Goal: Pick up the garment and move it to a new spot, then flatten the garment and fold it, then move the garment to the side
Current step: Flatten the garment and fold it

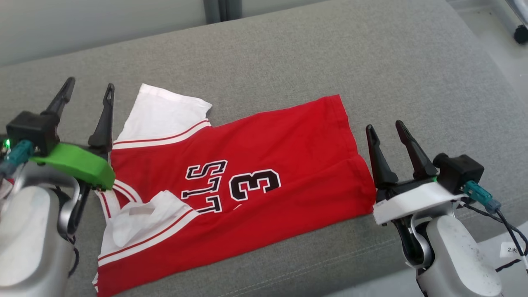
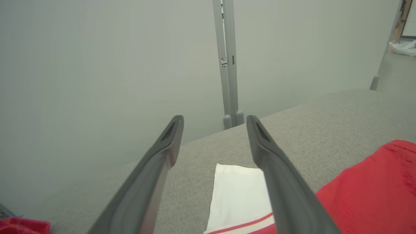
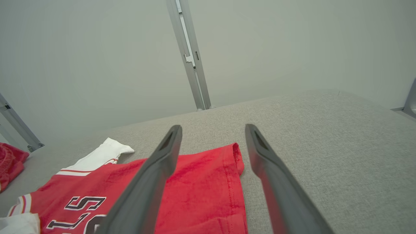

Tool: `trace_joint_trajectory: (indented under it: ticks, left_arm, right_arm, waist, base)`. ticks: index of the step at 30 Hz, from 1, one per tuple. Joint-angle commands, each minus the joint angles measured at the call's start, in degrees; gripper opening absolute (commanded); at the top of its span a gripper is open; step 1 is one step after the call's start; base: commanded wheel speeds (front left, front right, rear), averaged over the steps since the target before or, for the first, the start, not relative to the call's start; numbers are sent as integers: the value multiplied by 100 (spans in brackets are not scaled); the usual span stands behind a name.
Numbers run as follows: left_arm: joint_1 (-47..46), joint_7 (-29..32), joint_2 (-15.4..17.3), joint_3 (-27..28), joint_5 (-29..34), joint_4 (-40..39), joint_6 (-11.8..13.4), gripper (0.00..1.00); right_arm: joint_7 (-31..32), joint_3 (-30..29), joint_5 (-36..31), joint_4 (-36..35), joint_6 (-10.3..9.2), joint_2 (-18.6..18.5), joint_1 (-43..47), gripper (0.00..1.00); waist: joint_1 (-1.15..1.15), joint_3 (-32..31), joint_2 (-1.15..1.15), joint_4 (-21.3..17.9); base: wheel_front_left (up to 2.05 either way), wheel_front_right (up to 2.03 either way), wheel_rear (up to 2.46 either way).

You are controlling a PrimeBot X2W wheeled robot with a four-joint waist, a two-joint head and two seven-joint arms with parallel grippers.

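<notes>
Two grippers, nothing held. Left gripper point(image 1: 90, 83): jaws apart, stationed beside sleeve end of garment point(image 1: 305, 136), ready for that side. Garment lies spread across grey cushion point(image 1: 288, 53) between my two arms; far sleeve point(image 1: 165, 111) flat, near sleeve point(image 1: 140, 216) crumpled, so I judge flattening unfinished. Right gripper point(image 1: 385, 126): jaws apart, just beside hem point(image 1: 350, 123), covering opposite end.

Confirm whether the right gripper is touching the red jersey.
No. In the right wrist view one finger of the right gripper overlaps the jersey, but the gripper is held well above the table, clear of the cloth.
</notes>
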Motion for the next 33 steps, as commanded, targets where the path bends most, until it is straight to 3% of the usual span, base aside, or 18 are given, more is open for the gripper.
trace_joint_trajectory:
  ticks: [1,7,11,23,33]
  left_arm:
    - [-286,105,246,-186,-206,65,-17,100]
    - [-1277,587,1054,-913,-1066,525,-14,100]
    - [-1782,769,1384,-1325,-1491,917,-14,100]
    - [-2624,854,1815,-2234,-2112,2178,-15,100]
    - [-2917,738,1949,-2755,-2430,2685,-15,100]
  right_arm:
    - [-26,30,42,-42,-2,30,-157,100]
    - [-26,141,96,-122,-3,147,-505,100]
    - [-26,232,129,-148,-2,195,-683,100]
    - [-26,429,306,-246,-2,237,-959,100]
    - [-26,455,376,-236,-2,235,-980,100]
  waist:
    - [0,556,0,-425]
    - [0,1074,0,-712]
    - [0,1302,0,-876]
    - [0,1772,0,-1225]
    - [0,1869,0,-1273]
  base:
    - [0,0,0]
    - [0,0,0]
    - [0,0,0]
    - [0,0,0]
    - [0,0,0]
